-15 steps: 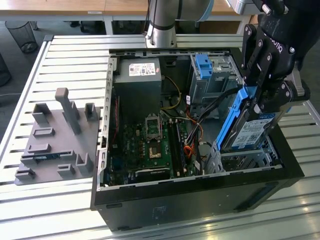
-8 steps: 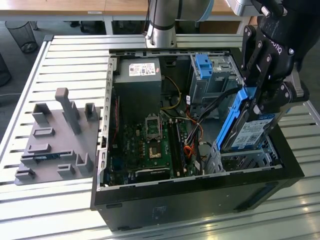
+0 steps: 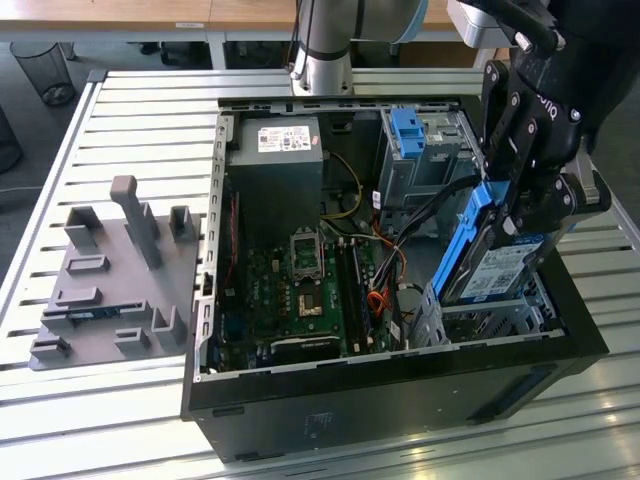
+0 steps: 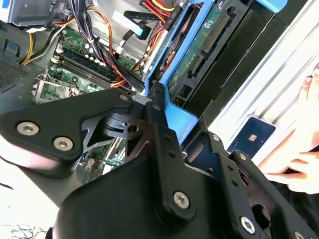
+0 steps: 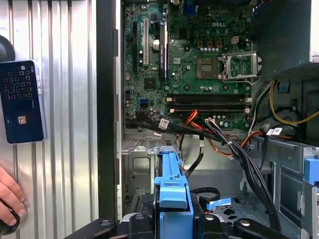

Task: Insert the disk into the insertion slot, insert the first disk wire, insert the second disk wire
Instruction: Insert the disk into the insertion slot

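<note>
My gripper (image 3: 515, 205) is shut on the disk (image 3: 497, 268), a flat drive with a white-and-blue label in a bright blue caddy. I hold it steeply tilted at the exterior view's right. Its lower end hangs just over the insertion slot (image 3: 490, 322), a low silver perforated cage in the open computer case. In the second wrist view the disk (image 4: 199, 45) shows its green circuit side, with a black finger (image 4: 160, 134) against the blue frame. In the first wrist view the caddy (image 5: 172, 186) sits between my gripper (image 5: 172, 223) jaws, over the silver slot (image 5: 137, 167). Loose black and orange cables (image 5: 234, 149) lie beside it.
A taller grey cage with a blue-fronted caddy (image 3: 408, 135) stands behind the slot. The motherboard (image 3: 300, 285) and power supply (image 3: 275, 165) fill the case. A grey fixture plate (image 3: 110, 270) lies on the slatted table. A person's hand (image 5: 7, 196) and a dark handheld device (image 5: 21, 102) rest beside the case.
</note>
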Action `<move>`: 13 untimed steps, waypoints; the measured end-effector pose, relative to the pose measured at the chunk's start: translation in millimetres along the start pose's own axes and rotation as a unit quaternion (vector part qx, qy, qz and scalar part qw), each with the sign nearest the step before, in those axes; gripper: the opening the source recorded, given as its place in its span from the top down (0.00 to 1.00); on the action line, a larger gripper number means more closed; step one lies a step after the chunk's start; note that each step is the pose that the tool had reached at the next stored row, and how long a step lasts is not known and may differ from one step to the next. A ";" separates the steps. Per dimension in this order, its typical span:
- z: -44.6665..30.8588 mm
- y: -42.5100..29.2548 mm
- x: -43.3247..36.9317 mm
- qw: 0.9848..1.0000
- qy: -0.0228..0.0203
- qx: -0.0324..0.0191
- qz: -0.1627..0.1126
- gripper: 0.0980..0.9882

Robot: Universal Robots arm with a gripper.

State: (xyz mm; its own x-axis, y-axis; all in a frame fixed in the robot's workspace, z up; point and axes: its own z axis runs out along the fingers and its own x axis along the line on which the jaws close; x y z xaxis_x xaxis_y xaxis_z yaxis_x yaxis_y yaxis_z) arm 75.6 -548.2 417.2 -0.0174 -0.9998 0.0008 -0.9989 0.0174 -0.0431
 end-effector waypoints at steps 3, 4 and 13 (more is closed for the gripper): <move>0.6 0.0 0.0 1.000 0.000 0.000 0.000 0.70; 0.9 0.0 0.0 1.000 0.000 0.000 0.000 0.70; 6.4 0.3 0.0 1.000 0.000 0.000 0.000 0.70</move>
State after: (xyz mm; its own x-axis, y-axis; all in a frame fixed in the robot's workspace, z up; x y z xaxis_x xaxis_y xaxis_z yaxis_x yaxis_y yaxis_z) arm 75.6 -548.2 410.8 -0.0173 -0.9998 0.0007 -0.9989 0.0173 -0.0430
